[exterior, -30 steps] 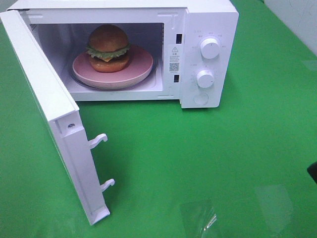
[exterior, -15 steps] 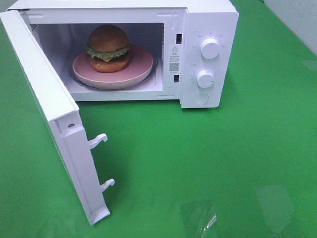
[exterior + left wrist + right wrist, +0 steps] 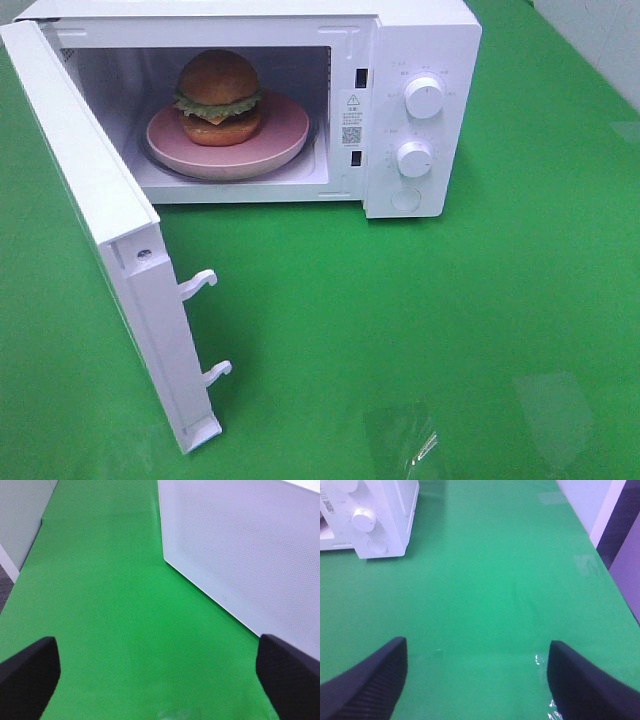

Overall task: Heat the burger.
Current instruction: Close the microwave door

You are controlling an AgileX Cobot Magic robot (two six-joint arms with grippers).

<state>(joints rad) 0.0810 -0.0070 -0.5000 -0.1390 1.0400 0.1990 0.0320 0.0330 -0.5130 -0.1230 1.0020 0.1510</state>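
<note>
"Well, where does the burger (image 3: 220, 97) sit?"

"On the pink plate (image 3: 285, 135), inside the microwave (image 3: 420, 40), around the middle of the cavity. The door (image 3: 90, 190) hangs wide open, swung out to the near left."

"And the grippers?"

"Neither shows from above. The left gripper (image 3: 157, 652) has its fingers spread wide and holds nothing, with the door's dotted panel just beside it. The right gripper (image 3: 477, 647) has its fingers apart too, also empty, over the green cloth (image 3: 450, 320) and well apart from the knobs."

"So what could go wrong?"

"Closing the door is my first worry. A hard or fast shove could slide the whole oven on the cloth, jolt the plate and topple that tall burger. A weak push might leave the latch hooks (image 3: 200, 281) short of their slots, and I'd guess the oven wouldn't run then."

"Anything on the right side?"

"The upper knob (image 3: 424, 98) and lower knob (image 3: 414, 159) are smooth and round, so fingers may slip instead of turning. Their labels are too small to read, so turning the wrong one is a real risk."
</note>
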